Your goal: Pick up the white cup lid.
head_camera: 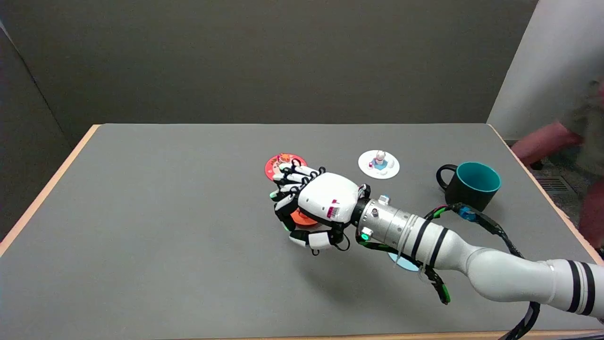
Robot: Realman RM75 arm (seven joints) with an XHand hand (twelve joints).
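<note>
Honestly, the right hand [311, 208] is hovering over an orange lid [302, 218], while the white cup lid [378, 164] sits untouched near the black mug [469, 185]. No lid grabbed yet, so it'll likely go for the white one next.

One camera is looking down from above the near edge of the table [141, 226], facing across it toward the far edge and the dark wall [264, 56] behind. It is sitting far enough back that both far corners and both side edges are showing.
</note>
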